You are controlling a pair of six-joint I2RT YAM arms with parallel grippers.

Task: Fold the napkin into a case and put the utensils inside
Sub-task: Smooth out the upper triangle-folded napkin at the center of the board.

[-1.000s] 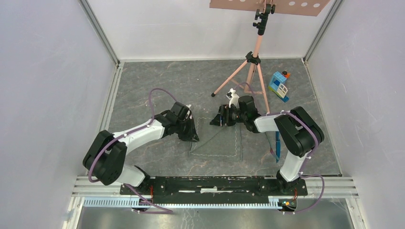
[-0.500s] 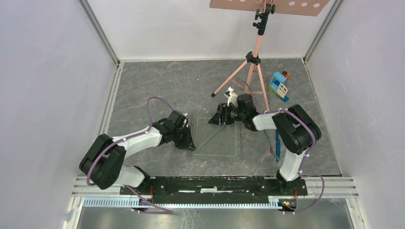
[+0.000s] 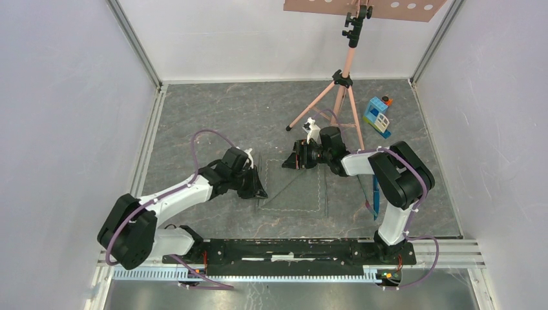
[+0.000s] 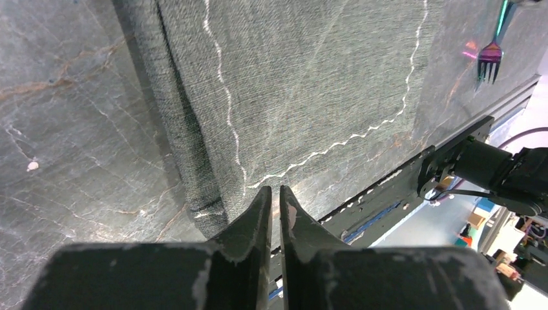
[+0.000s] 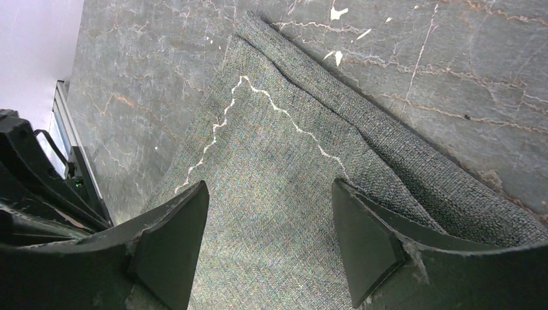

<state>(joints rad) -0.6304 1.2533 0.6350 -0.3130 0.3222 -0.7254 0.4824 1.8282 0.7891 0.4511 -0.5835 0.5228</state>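
Grey marbled bench point(image 3: 213, 123) surface, enclosed by white walls on the left, right and far sides. A copper-coloured tripod point(image 3: 342, 97) stands at the far centre, and a blue-and-white toy block house point(image 3: 377, 116) sits in the far right corner.

The napkin point(image 3: 294, 190) lies flat at the centre of the bench, between the two arms. Its pale stitched line runs parallel to the edges. The left wrist view shows a thicker doubled strip of cloth along one side.

The utensils point(image 3: 375, 194) lie on the bench just right of the napkin, beside the right arm. Fork tines point(image 4: 489, 59) show in the left wrist view.

Left fingers point(image 3: 258, 190): almost together, only a thin slit between them. They are positioned at the left edge of the napkin, near its near-left corner. No cloth is visible in the slit.

Right fingers point(image 3: 289, 162): wide apart, positioned over the far edge of the napkin, with cloth visible between them and nothing clamped.
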